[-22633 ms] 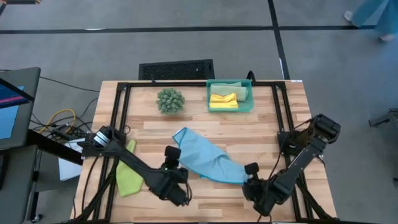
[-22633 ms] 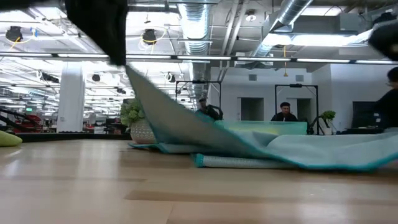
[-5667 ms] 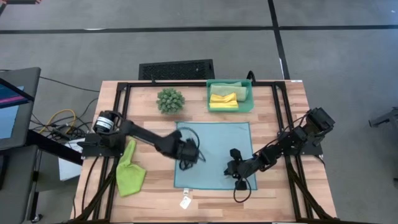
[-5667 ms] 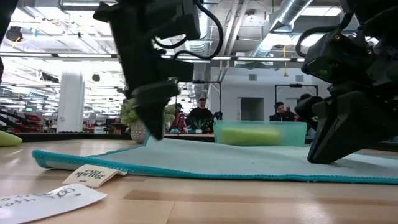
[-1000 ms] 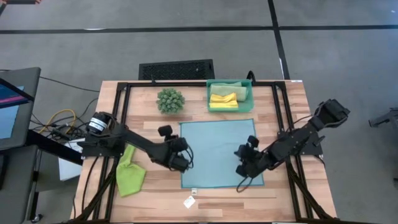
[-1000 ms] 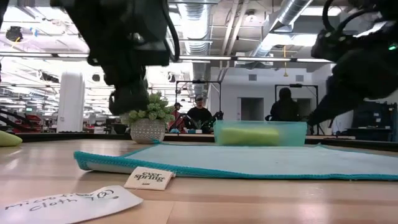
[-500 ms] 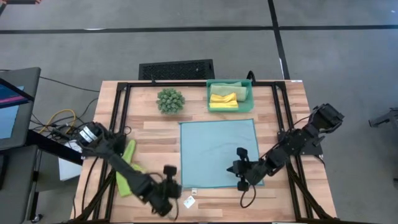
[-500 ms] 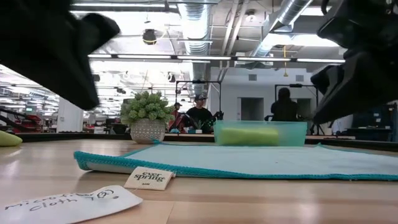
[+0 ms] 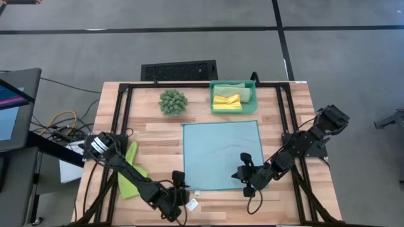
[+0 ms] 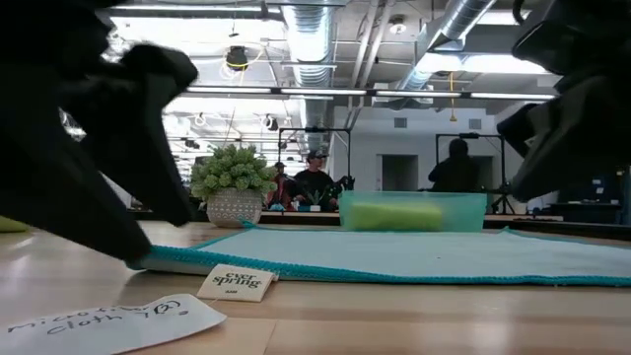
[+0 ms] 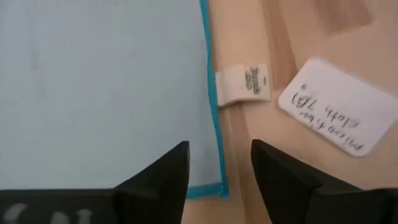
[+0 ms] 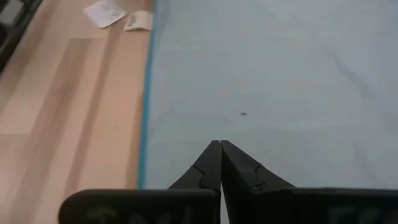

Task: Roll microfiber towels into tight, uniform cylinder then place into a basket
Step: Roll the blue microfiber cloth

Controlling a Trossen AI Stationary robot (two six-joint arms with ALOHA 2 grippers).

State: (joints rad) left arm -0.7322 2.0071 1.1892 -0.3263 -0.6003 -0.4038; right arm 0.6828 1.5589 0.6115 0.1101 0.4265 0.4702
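The light blue towel (image 9: 221,154) lies spread flat on the table. My left gripper (image 11: 219,167) is open at the towel's near left corner (image 9: 185,188), one finger over the cloth and one over the wood. My right gripper (image 12: 219,146) is shut, pointing down at a slant just above the towel's near right part (image 9: 240,174). The teal basket (image 9: 233,96) at the far edge holds a yellow towel (image 9: 226,101) and a sage one. A lime green towel (image 9: 130,173) lies crumpled at the left. My left gripper straddles the teal hem (image 11: 213,134) beside the towel's near left corner, coming from the left side and slanting down. Whether its fingertips (image 11: 180,163) touch the cloth or the table, I cannot tell.
A sewn label (image 11: 244,84) and a handwritten paper tag (image 11: 339,104) lie on the wood just beside the left gripper. A spiky green plant ball (image 9: 173,101) stands far left of the basket, and a black grille (image 9: 179,70) lies beyond the table.
My left gripper has swung from the towel's left edge toward the table's near edge, come in at the towel's near left corner, tipped downward and opened. My right gripper has shifted slightly to the left and tipped down, staying shut. The towel has kept still.
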